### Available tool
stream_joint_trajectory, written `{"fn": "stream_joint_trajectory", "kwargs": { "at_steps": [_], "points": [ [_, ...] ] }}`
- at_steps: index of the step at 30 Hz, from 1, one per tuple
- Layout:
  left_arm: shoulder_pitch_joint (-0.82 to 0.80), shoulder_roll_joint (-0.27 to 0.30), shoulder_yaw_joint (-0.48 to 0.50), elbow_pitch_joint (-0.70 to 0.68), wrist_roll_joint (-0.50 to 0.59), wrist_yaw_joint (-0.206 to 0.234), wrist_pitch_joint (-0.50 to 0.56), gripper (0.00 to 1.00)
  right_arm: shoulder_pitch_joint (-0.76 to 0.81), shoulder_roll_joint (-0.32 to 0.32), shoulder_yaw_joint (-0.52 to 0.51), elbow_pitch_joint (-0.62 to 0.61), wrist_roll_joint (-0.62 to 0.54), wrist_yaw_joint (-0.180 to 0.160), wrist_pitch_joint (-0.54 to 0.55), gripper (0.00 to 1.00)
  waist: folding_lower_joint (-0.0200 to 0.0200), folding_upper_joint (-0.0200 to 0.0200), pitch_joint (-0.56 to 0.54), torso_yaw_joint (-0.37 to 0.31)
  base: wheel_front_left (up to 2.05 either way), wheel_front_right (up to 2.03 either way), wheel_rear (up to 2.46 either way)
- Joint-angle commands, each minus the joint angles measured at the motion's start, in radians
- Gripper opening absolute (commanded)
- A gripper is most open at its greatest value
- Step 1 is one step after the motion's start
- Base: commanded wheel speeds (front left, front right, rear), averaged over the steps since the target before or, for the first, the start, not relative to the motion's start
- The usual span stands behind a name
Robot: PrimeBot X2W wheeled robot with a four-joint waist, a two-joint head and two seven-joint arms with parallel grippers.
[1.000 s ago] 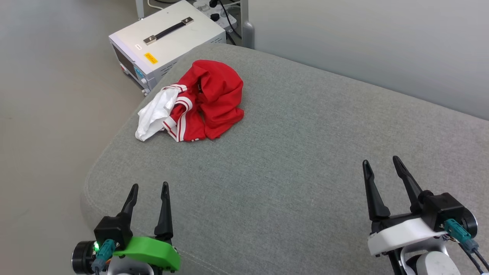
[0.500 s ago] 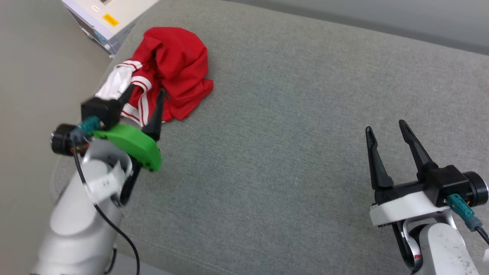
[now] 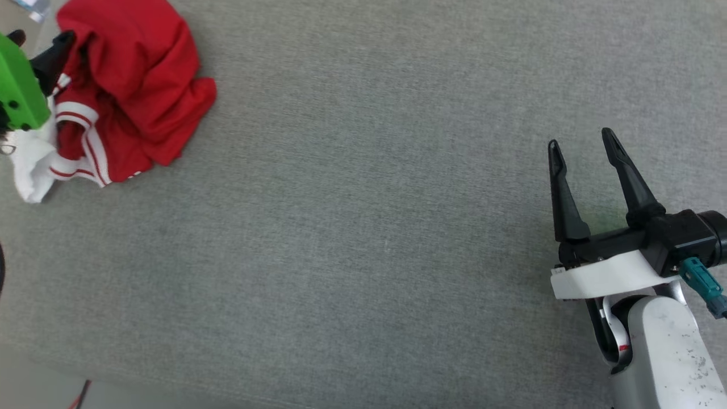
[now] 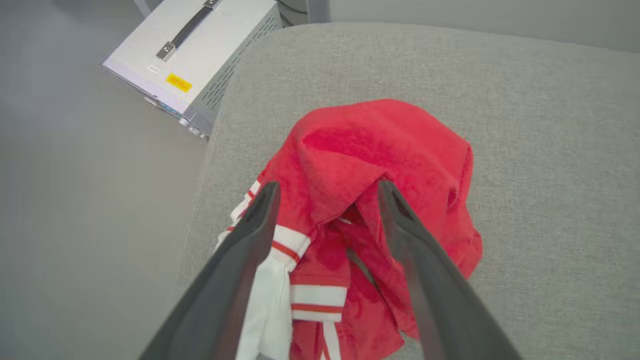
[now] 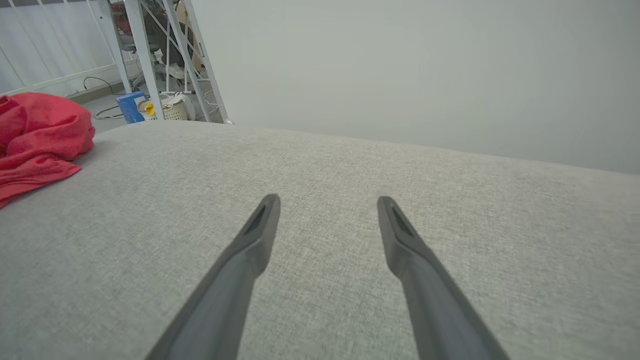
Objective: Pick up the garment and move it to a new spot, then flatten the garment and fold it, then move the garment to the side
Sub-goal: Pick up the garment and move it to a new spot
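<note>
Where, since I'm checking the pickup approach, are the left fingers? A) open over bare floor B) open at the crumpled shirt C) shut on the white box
B: the left fingers stand apart against the red shirt in the left wrist view.

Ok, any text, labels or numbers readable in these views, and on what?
No text can be read.
Yellow sticker on the white equipment case: print too small.
Small white label on that case: blurred.
Garment: crumpled, no lettering showing.
</note>
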Motion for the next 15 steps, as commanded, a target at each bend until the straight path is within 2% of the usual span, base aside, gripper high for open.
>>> {"fn": "stream_joint_trajectory", "kwargs": {
  "at_steps": [1, 6, 15],
  "points": [
    [-0.027, 0.013, -0.005, 0.015, -0.044, -0.003, 0.032, 1.00, -0.019, -0.003, 0.001, -0.004, 0.011, -0.001, -0.006, 1.00, -0.0002, 0.0107, 0.098, -0.099, 0.00, 0.00, 0.00],
    [-0.062, 0.062, -0.025, 0.076, -0.105, -0.003, 0.115, 1.00, -0.039, -0.003, 0.021, -0.006, 0.026, -0.001, -0.006, 1.00, -0.0002, 0.0107, 0.129, -0.130, 0.00, 0.00, 0.00],
    [-0.069, 0.055, -0.072, 0.180, -0.126, -0.003, 0.149, 1.00, -0.048, -0.003, 0.037, -0.008, 0.035, -0.001, -0.006, 1.00, -0.0002, 0.0107, 0.150, -0.150, 0.00, 0.00, 0.00]
  ]
}}
